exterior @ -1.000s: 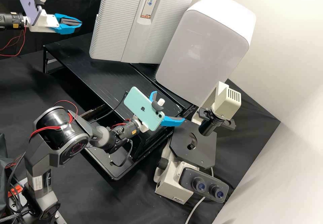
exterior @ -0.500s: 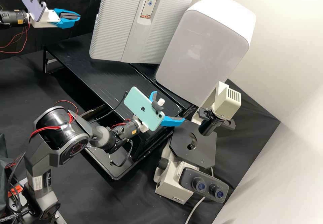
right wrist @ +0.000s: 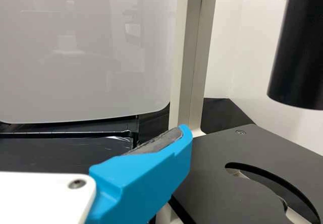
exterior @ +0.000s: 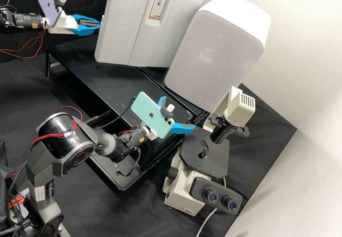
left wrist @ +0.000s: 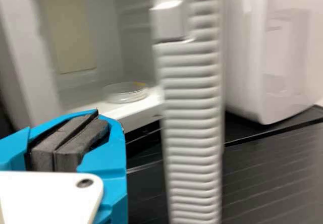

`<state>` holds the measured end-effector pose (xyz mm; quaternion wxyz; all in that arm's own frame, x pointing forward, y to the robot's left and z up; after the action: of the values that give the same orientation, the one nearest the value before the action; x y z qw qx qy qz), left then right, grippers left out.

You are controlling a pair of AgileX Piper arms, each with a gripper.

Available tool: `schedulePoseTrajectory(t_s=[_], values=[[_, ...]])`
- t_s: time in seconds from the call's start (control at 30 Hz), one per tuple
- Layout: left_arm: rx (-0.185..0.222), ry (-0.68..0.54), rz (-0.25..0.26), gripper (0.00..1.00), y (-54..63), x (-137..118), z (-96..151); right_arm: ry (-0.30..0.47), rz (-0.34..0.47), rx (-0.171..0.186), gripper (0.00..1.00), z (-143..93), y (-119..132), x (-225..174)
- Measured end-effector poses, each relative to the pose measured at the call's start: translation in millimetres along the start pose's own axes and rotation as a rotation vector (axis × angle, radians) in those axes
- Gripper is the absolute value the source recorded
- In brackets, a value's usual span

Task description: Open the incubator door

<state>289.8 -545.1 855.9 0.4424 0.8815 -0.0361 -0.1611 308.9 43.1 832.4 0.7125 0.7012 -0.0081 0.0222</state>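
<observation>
At the upper left of the high view, my left gripper (exterior: 99,24) is shut, its tips beside the left edge of the ridged incubator door (exterior: 119,27); contact cannot be told. In the left wrist view, my left gripper (left wrist: 98,114) has its two dark pads together with nothing between. The door (left wrist: 192,108) stands ajar there, showing the incubator's inside (left wrist: 106,37) with a clear round dish (left wrist: 125,92). My right gripper (exterior: 179,112) is open and holds nothing, left of the microscope stage; in the right wrist view, one finger of my right gripper (right wrist: 146,176) shows.
A white cabinet (exterior: 217,52) stands right of the incubator. The microscope (exterior: 210,155) is on the black cloth in front of it. The black bench (exterior: 107,82) extends below the incubator, and a cable (exterior: 126,110) runs behind the right arm's phone.
My left gripper rose slightly, then moved right and a little down to the door's left edge, shut throughout. The right arm, incubator and microscope have kept still.
</observation>
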Motion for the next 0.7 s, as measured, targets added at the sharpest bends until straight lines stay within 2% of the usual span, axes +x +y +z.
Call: schedulePoseTrajectory(t_s=[0.13,0.33,0.57,0.7], values=[[0.010,-0.051,0.002,0.00,1.7,3.2,13.7,0.000,0.000,0.000,1.00,0.0,0.0,0.0],[-0.013,-0.110,0.009,0.00,6.7,6.6,28.4,0.000,0.000,0.000,1.00,0.0,0.0,0.0],[0.014,-0.248,-0.002,0.00,11.5,8.7,45.8,0.000,0.000,0.000,1.00,0.0,0.0,0.0],[-0.009,-0.334,0.003,0.00,14.5,13.2,55.6,0.000,0.000,0.000,1.00,0.0,0.0,0.0]])
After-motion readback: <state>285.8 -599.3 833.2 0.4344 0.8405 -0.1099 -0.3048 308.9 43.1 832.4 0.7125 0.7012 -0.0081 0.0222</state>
